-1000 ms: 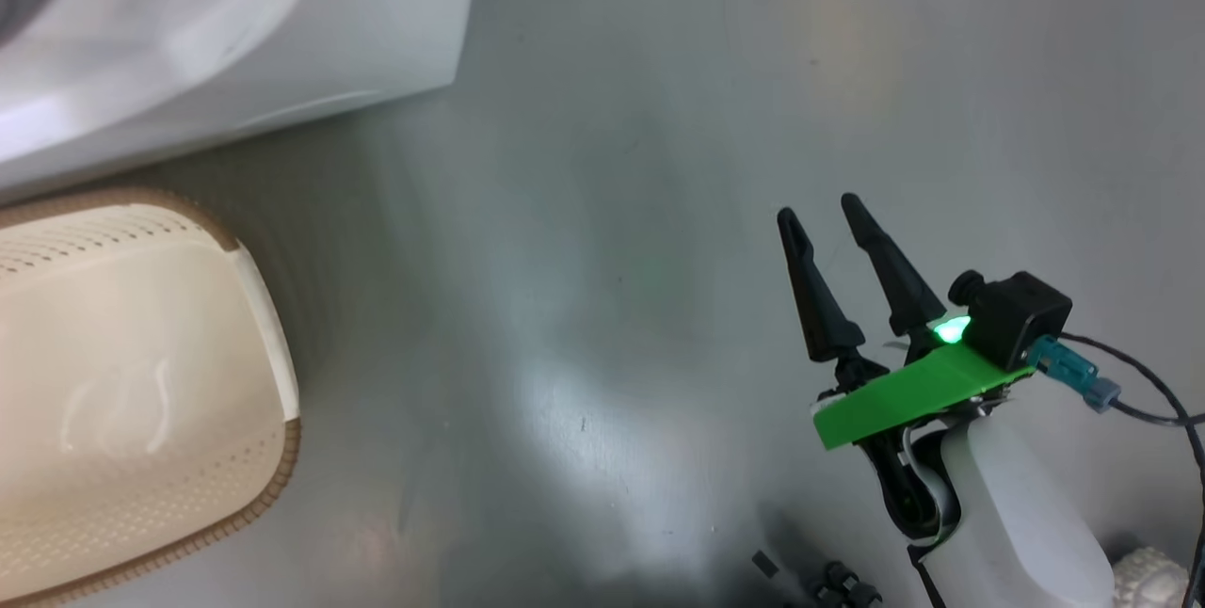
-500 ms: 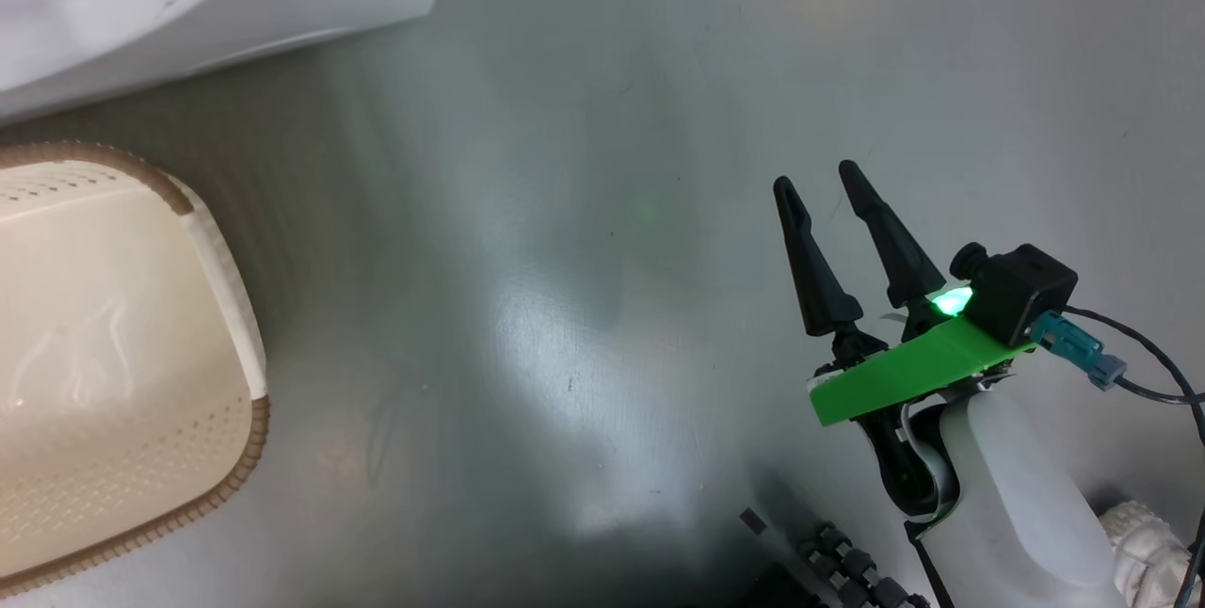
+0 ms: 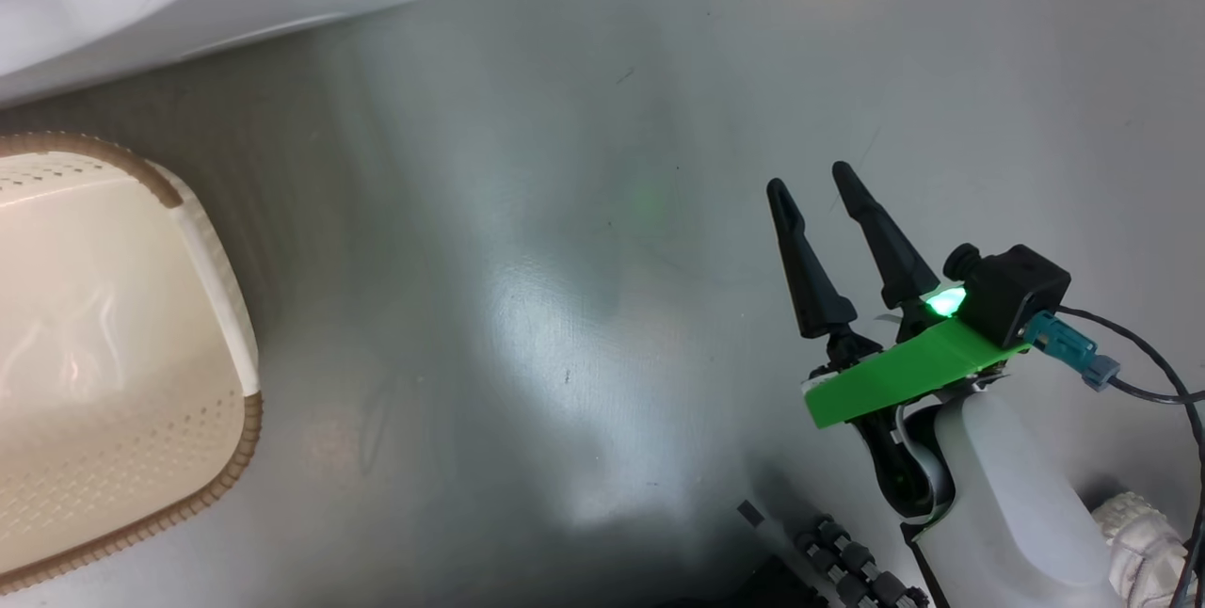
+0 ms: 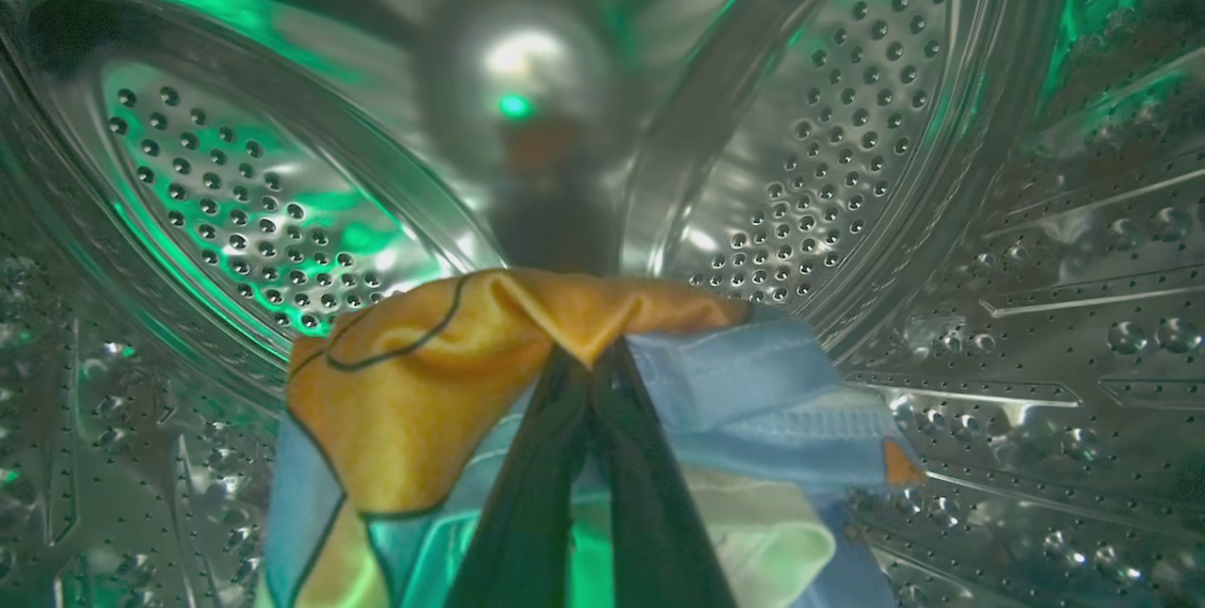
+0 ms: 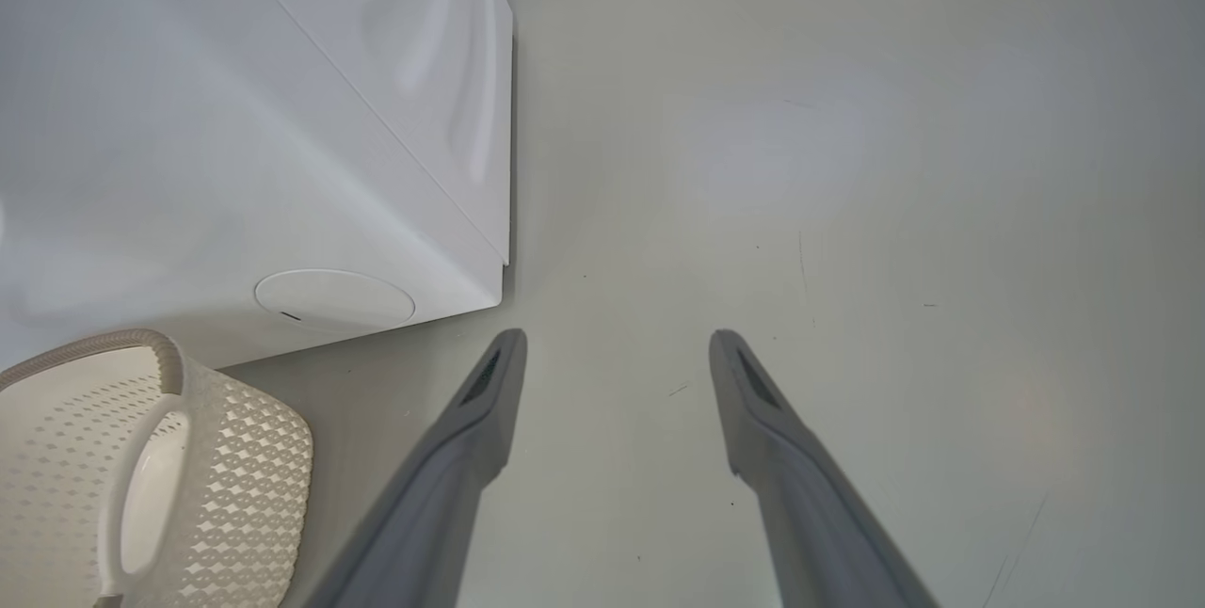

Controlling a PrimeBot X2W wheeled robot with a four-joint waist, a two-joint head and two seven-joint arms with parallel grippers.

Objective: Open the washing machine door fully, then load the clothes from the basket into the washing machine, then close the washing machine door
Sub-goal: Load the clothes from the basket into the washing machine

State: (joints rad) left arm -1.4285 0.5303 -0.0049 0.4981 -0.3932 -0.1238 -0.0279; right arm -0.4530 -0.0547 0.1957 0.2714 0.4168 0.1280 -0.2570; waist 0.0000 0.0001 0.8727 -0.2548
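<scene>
**Clothes in the drum**

Head view: right gripper (image 3: pixel 807 177) hangs spread, clear of the work. Left wrist: left gripper (image 4: pixel 593 359) clamps the clothes (image 4: pixel 405 382) inside the drum (image 4: pixel 828 119) (ready to drop, I'd guess). Right wrist: basket (image 5: pixel 235 457) just beside the washing machine (image 5: pixel 235 119).

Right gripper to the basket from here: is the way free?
Probably yes: the right gripper is open and empty, with bare floor between it and the basket.
</scene>
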